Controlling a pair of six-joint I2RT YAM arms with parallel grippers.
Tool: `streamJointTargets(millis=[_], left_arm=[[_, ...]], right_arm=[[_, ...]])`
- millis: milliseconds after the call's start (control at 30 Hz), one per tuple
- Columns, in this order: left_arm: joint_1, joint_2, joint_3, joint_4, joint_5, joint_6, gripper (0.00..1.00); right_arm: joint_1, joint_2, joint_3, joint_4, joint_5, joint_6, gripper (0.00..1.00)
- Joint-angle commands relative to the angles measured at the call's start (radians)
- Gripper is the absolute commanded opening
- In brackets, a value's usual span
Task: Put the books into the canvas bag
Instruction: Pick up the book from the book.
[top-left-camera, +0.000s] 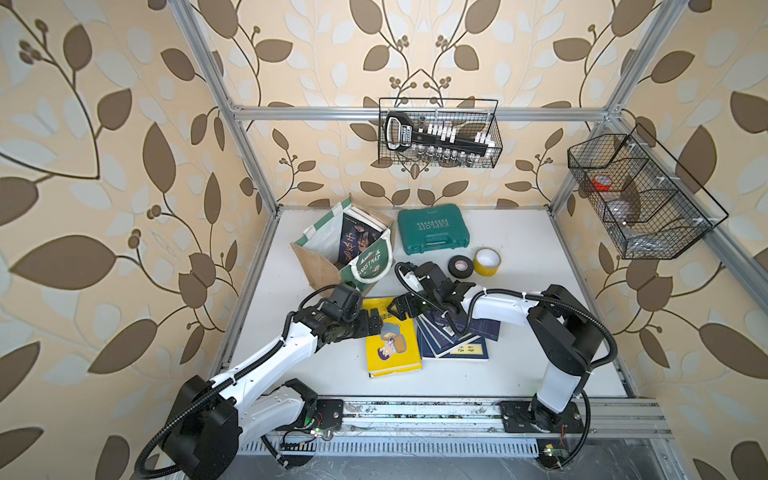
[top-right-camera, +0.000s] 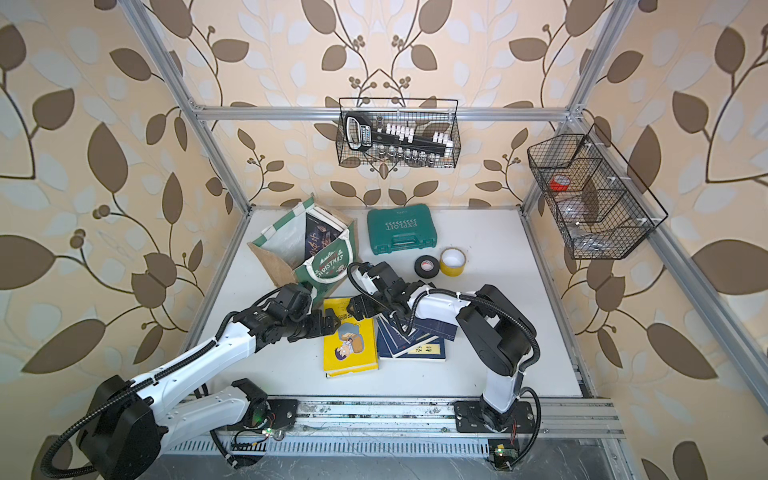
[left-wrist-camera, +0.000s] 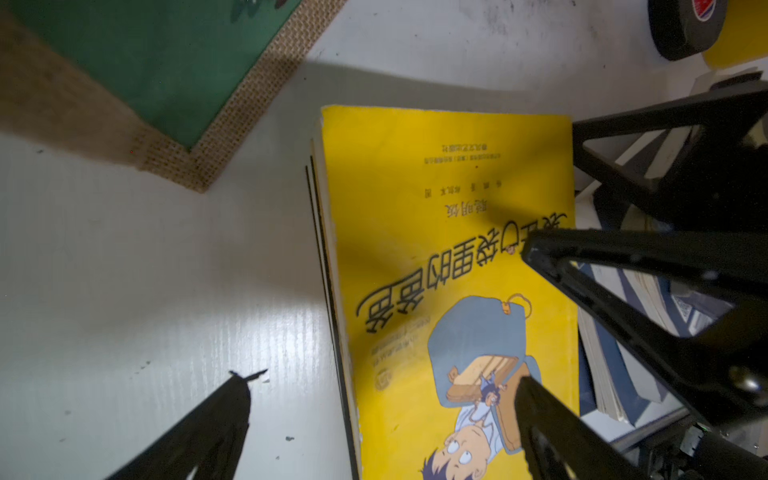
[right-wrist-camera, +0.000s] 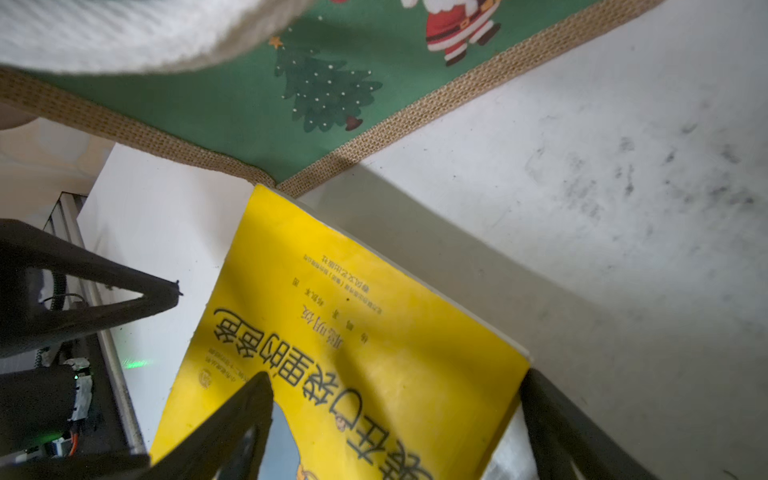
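Left wrist view looks down on a yellow book (left-wrist-camera: 449, 249) lying flat on the white table (left-wrist-camera: 124, 270), with the edges of more books showing under it. The left gripper (left-wrist-camera: 386, 378) is spread wide and grasps nothing: one finger is over the bare table beside the book's long edge, the other over the cartoon cover. I cannot tell whether either fingertip touches. In the right wrist view the right gripper (right-wrist-camera: 395, 376) is also released, its jaws standing apart across the far end of that yellow book (right-wrist-camera: 353, 353), close to the green printed panel of the canvas bag (right-wrist-camera: 208, 104).

In both top views the two grippers meet just below the middle of the frame, the left gripper (top-left-camera: 379, 326) coming from the lower left and the right gripper (top-left-camera: 392, 311) from the right, both at the upper end of the yellow book (top-left-camera: 392, 345). A fanned pile of navy books (top-left-camera: 453, 340) lies touching its right side. The canvas bag (top-left-camera: 320, 270) stands just above them, left of centre, its mouth open with several dark books (top-left-camera: 357, 237) leaning inside. To its right are a green tool case (top-left-camera: 432, 228), a black tape roll (top-left-camera: 460, 266) and a yellow tape roll (top-left-camera: 487, 262).
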Motion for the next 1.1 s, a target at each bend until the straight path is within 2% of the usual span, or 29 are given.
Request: streamJointTargets(millis=[0, 367, 600, 800, 1067], left_arm=[[-0.007, 0.028, -0.016, 0.036, -0.011, -0.038, 0.99], [-0.003, 0.041, -0.099, 0.154, 0.018, -0.114, 0.99], [0.010, -0.001, -0.143, 0.212, 0.029, -0.127, 0.93], [0.017, -0.056, -0.162, 0.233, 0.050, -0.130, 0.77], [0.017, -0.111, -0.158, 0.243, 0.088, -0.116, 0.39]], right_arm=[[0.027, 0.043, 0.043, -0.047, -0.058, -0.016, 0.90], [0.072, 0.058, 0.062, -0.053, -0.066, -0.021, 0.90], [0.085, 0.018, 0.040, -0.045, -0.068, -0.035, 0.90], [0.087, -0.020, 0.025, -0.042, -0.067, -0.038, 0.90], [0.085, -0.042, 0.012, -0.028, -0.081, -0.041, 0.90]])
